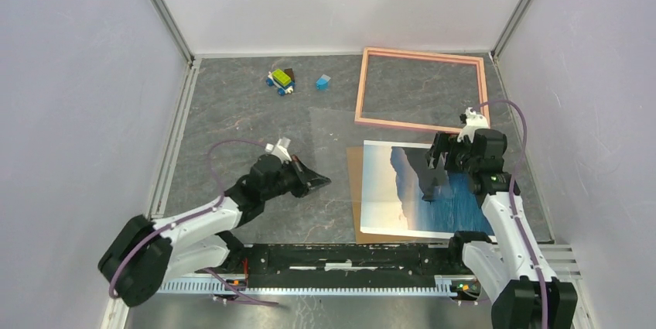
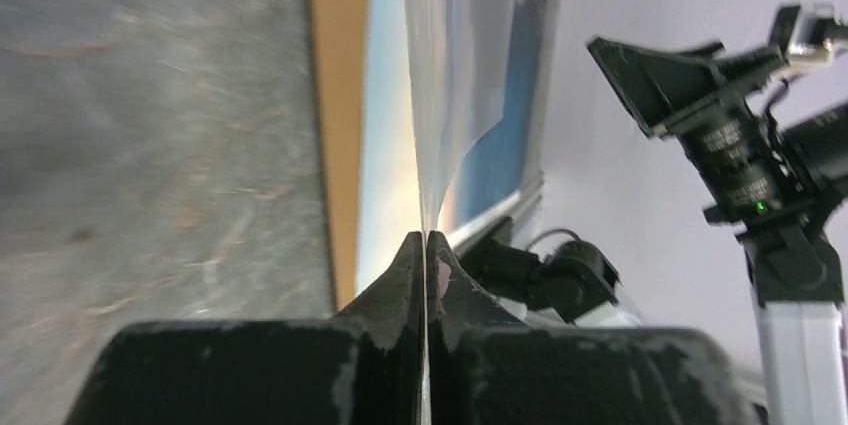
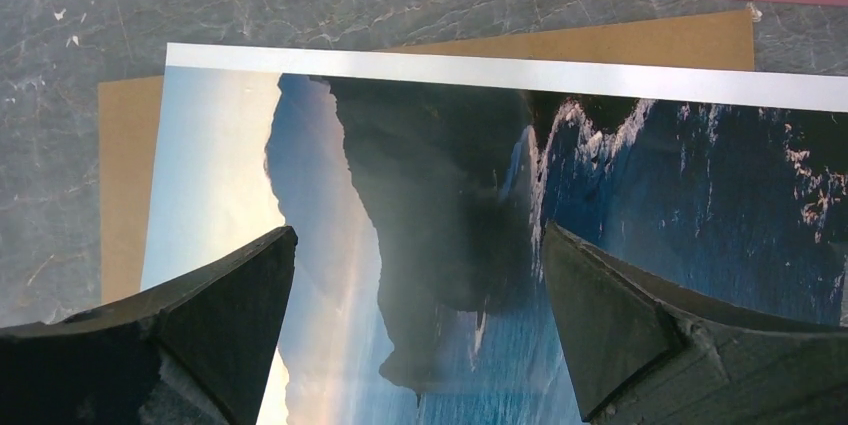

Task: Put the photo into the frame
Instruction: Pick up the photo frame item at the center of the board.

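The photo [image 1: 387, 190], dark cliffs over blue sea, lies flat on a brown board [image 1: 354, 182] at the front right; it also shows in the right wrist view [image 3: 440, 145] and the left wrist view [image 2: 385, 145]. The pink frame [image 1: 421, 121] lies flat behind it, with bare table inside its rails. My right gripper [image 1: 437, 162] hovers open over the photo, a finger on each side of the cliffs [image 3: 417, 235]. My left gripper [image 1: 321, 182] is shut on the edge of a thin clear sheet [image 2: 440, 95], left of the photo [image 2: 425, 237]. The sheet is faint in the top view [image 1: 336, 131].
A small toy-block car [image 1: 281, 80] and a blue block [image 1: 322, 81] sit at the back, left of the frame. White walls with metal rails close in the table on three sides. The brown board sticks out past the photo's edges [image 3: 125, 185].
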{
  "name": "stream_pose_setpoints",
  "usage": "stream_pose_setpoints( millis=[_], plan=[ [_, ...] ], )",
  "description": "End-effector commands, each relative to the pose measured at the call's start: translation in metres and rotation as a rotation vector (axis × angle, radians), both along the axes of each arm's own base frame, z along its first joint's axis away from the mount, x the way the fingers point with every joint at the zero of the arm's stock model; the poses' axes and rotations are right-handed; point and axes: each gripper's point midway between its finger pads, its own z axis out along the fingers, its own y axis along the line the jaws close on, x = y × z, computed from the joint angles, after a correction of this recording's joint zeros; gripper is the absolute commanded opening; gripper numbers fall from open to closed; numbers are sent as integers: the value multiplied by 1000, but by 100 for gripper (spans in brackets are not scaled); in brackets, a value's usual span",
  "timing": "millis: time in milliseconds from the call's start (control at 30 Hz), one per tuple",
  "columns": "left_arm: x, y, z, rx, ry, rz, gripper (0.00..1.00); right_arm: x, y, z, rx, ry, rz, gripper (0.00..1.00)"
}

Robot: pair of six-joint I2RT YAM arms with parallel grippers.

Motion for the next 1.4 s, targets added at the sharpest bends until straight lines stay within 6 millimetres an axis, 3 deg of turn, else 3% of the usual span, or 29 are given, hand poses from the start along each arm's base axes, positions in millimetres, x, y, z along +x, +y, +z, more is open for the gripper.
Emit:
stream_pose_setpoints(
  millis=[0, 133, 267, 467, 567, 833, 1000, 1133, 1367],
  plan=[
    [0, 42, -11, 176, 10, -43, 2, 8, 0, 14, -22, -24, 22, 98],
    [3, 47, 0, 146, -6, -106, 2, 13, 15, 11, 32, -43, 91, 98],
    [8, 64, -4, 200, 14, -90, 2, 19, 30, -1, 100, 8, 156, 98],
    [12, 82, -11, 287, 27, -103, 2, 42, 34, -13, 134, 42, 218, 98],
    [13, 80, -12, 267, 37, -129, 2, 57, 31, -20, 162, 49, 223, 98],
    [19, 84, -10, 246, 32, -128, 2, 84, 23, -26, 354, 83, 272, 86],
    [27, 72, 15, 152, -27, -157, 2, 85, 9, -33, 323, 135, 171, 84],
    [45, 66, 41, 128, -119, -152, 2, 80, -8, -19, 225, 112, 87, 84],
    [89, 55, 75, 80, -193, -86, 2, 87, 0, 23, 218, 18, 105, 84]
  ],
)
